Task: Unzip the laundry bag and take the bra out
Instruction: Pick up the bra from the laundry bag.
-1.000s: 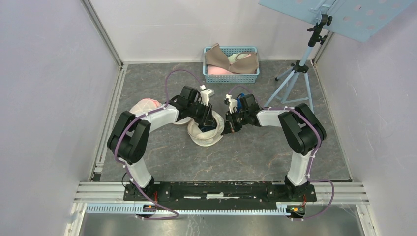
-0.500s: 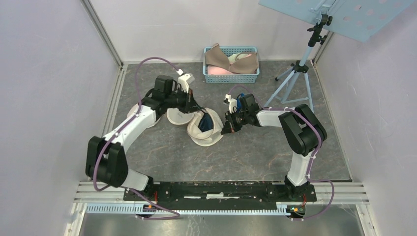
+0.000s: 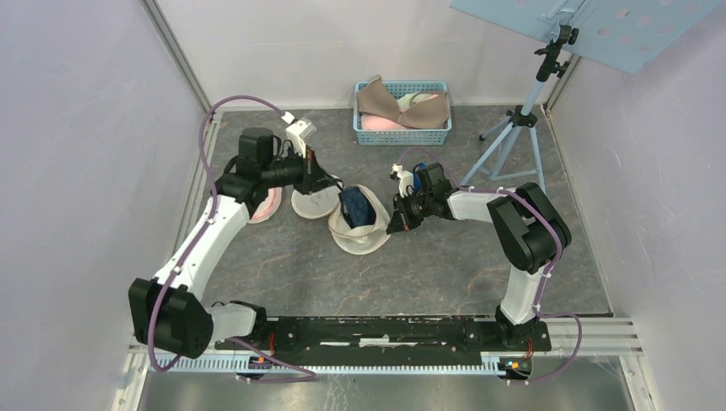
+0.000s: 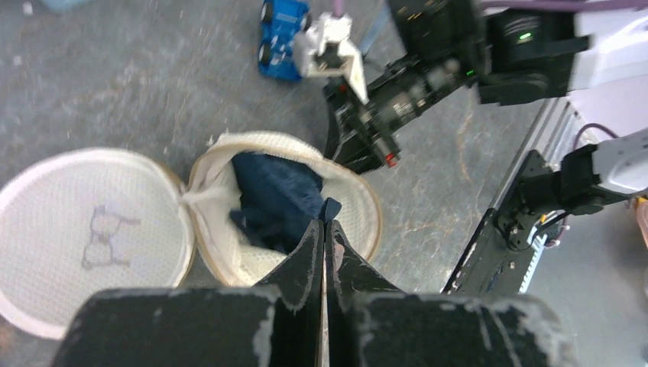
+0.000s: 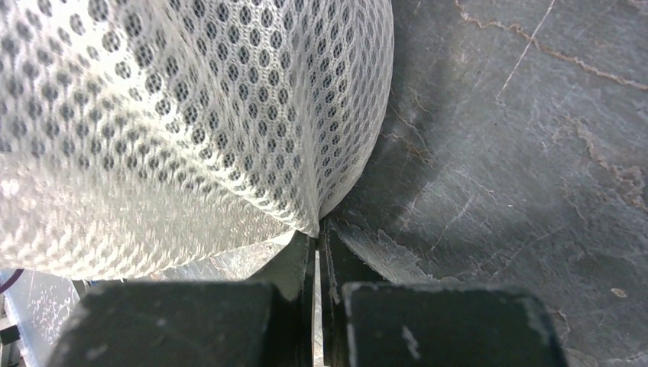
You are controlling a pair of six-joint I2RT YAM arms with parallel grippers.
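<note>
Farther left of the laundry bag (image 3: 358, 243), left fingers (image 4: 306, 260) pinching bra (image 3: 354, 205), right fingers (image 5: 294, 264) pinching mesh (image 5: 191, 115).

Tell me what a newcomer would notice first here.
A white mesh laundry bag lies open mid-table, lid flipped left, a dark blue bra inside. The right gripper pinches the bag's right rim; the left gripper, shut, pulls the bra up by its strap. A blue basket of more bras stands at the far wall.
</note>
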